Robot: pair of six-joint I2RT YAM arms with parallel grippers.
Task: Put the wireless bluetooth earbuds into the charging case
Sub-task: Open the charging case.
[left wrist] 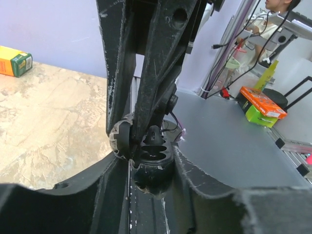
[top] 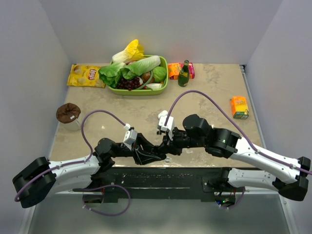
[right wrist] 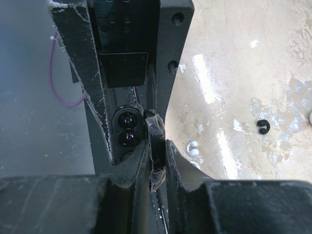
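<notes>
Bright and evenly lit from overhead in the top view, with soft shadows and crisp focus. Streaked with white glare on the tabletop (right wrist: 207, 83) in the right wrist view. Dark and blurred near the lens in both wrist views; slightly hazy far back in the left one.

Ahead of left end effector (left wrist: 150, 158): blocked by right end effector (right wrist: 156, 150), charging case (left wrist: 156, 174) between.
Beside right end effector: whitish earbuds (right wrist: 193, 148) on bench (right wrist: 243, 73).
Beyond: open bench.
</notes>
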